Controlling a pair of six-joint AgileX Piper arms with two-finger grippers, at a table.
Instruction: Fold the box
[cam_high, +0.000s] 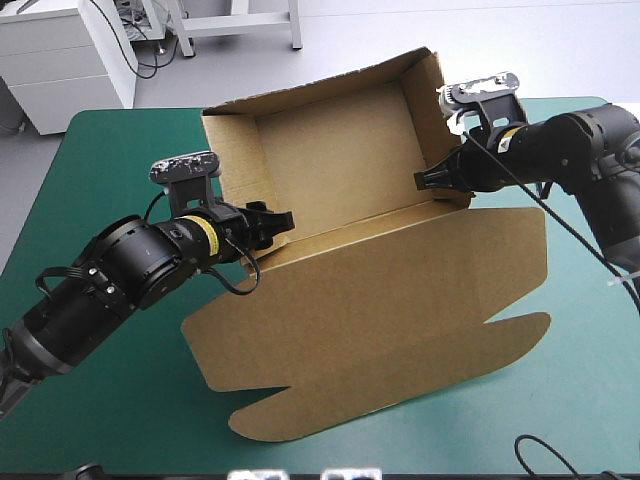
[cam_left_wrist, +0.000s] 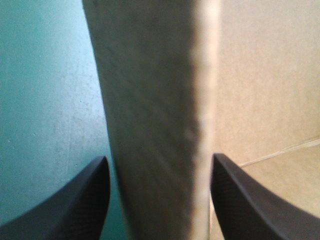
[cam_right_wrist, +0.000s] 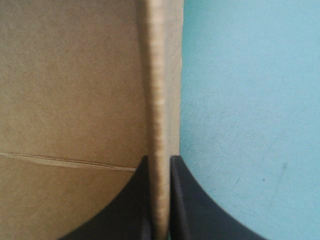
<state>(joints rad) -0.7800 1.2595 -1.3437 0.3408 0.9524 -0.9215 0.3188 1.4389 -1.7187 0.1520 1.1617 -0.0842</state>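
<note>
The right gripper (cam_high: 424, 181) is pinching the right wall of the brown box (cam_high: 340, 150); the left gripper (cam_high: 283, 223) is straddling the left wall, fingers spread, not gripping.

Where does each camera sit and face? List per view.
High: above and behind, looking down on the brown box; left claw and right claw show.
Left wrist: above the open left claw, which straddles a side wall.
Right wrist: above the right claw, shut on the opposite wall.
Both wrist views share box and teal-green cover.
</note>
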